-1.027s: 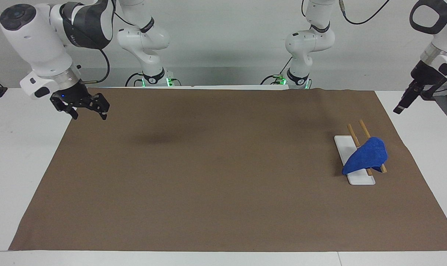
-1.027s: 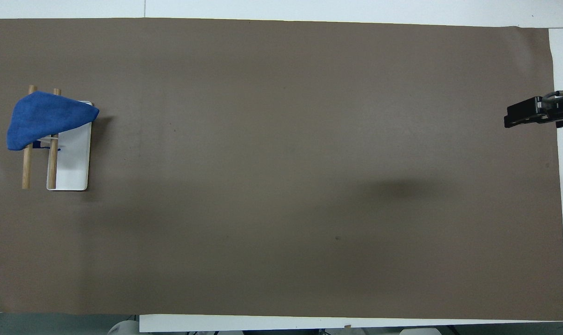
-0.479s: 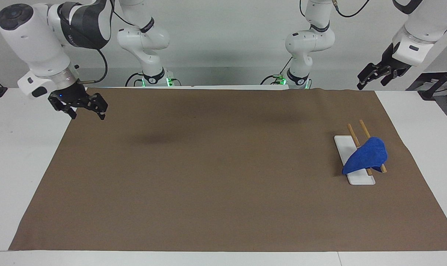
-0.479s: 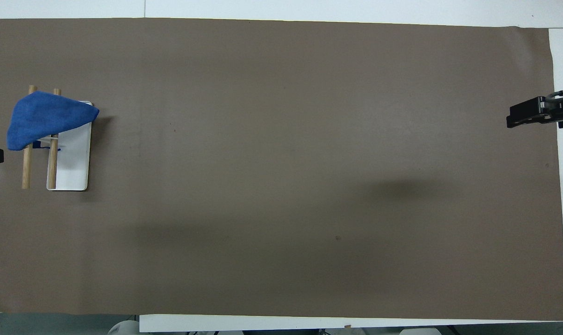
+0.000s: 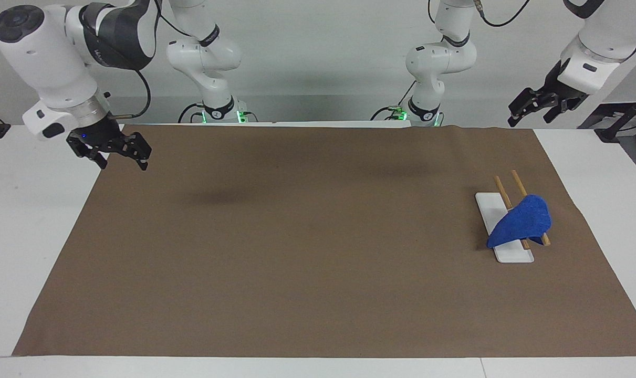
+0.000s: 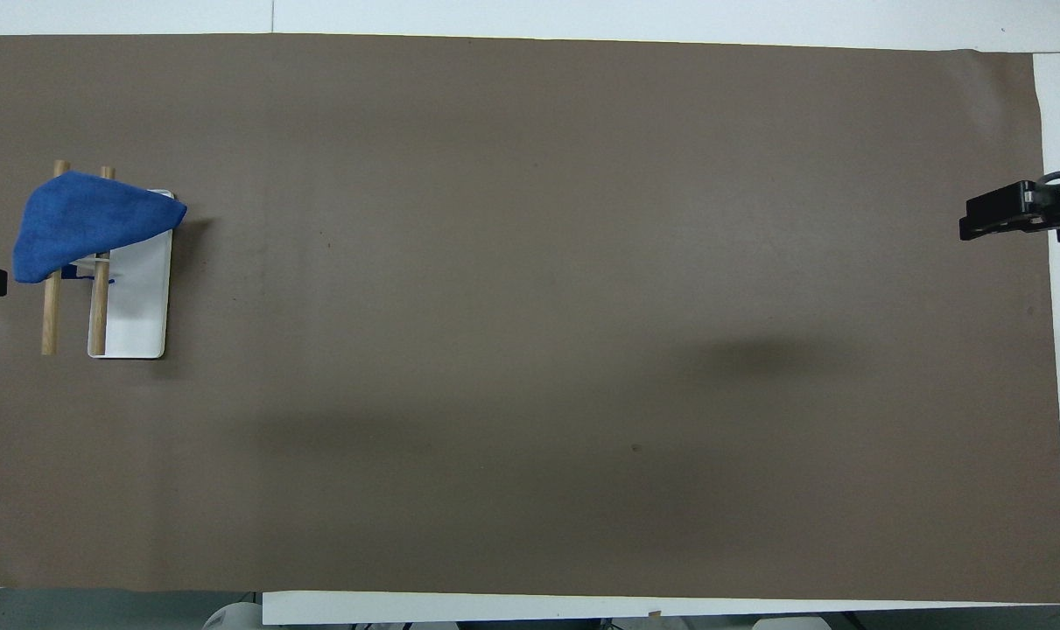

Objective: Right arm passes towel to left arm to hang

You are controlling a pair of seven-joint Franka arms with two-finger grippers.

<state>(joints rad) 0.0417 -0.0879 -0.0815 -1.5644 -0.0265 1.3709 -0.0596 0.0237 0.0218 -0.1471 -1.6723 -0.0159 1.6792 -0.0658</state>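
So the towel [image 5: 521,221] is already draped over the two wooden rods [image 5: 507,199] of the little rack, whose white base [image 5: 490,210] sits on the brown mat [image 5: 318,252] at the left arm's end of the table. In the overhead view the towel [image 6: 87,223] covers the rod ends farther from the robots and spills a bit over the base corner. Nothing is holding it. Looks to me like the hang step is done and this is just the wrap-up part of the task.

Left gripper [image 5: 534,107] is up in the air over the mat's edge at its own end, well apart from the towel, wrist tilted down. Its fingers look spread and there's nothing between them.

Right gripper [image 5: 122,153] hangs over the mat's edge at the right arm's end, angled down toward the middle of the table, fingers apart and empty.

If anything's left, I'd guess it's only parking both arms. The one thing to watch is that the towel sits bunched and lopsided on the rods, so any re-adjusting would need a careful pinch of the cloth without nudging that light rack
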